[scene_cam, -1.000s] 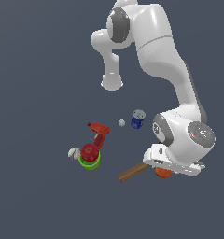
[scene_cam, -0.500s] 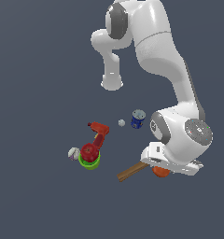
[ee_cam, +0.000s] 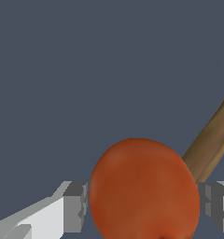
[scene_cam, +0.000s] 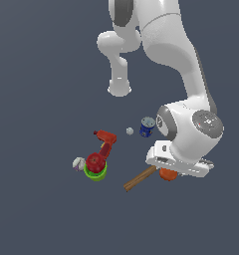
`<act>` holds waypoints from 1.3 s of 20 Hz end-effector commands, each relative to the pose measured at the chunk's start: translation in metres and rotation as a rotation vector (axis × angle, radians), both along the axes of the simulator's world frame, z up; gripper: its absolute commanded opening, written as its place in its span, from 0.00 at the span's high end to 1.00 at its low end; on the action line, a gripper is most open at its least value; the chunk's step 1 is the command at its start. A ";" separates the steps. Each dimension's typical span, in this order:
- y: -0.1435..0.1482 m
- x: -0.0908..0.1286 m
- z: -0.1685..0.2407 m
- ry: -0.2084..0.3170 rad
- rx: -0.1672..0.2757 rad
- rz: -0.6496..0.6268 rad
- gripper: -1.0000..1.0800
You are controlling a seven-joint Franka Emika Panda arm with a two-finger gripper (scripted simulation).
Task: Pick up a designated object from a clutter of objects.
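The designated object, a plain orange ball, fills the space between my gripper fingers in the wrist view. One grey pad presses its one side and the other pad meets the opposite side. In the exterior view the orange ball peeks out under the white hand, and my gripper is low over the floor there. The wooden hammer handle lies right beside the ball, toward the exterior view's left.
Further toward the exterior view's left sit a red drill, a red apple in a green bowl and a white ball. A blue can and a tiny white ball lie behind the hand. The arm's base stands at the back.
The hand has moved toward the back and a little left with the orange ball. Both have also risen slightly.
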State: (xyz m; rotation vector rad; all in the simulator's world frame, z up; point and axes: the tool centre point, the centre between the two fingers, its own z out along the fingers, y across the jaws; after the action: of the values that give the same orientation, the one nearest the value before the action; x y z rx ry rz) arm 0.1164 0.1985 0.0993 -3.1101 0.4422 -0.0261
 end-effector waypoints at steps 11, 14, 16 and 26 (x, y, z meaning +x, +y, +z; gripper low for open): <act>-0.041 -0.054 0.083 0.003 0.001 0.002 1.00; -0.051 -0.069 0.105 0.005 0.001 0.004 1.00; -0.059 -0.078 0.119 0.006 0.001 0.004 1.00; -0.096 -0.126 0.197 0.011 0.003 0.007 1.00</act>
State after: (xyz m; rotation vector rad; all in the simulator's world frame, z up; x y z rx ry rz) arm -0.0026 0.1085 0.2835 -3.1112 0.4318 -0.0065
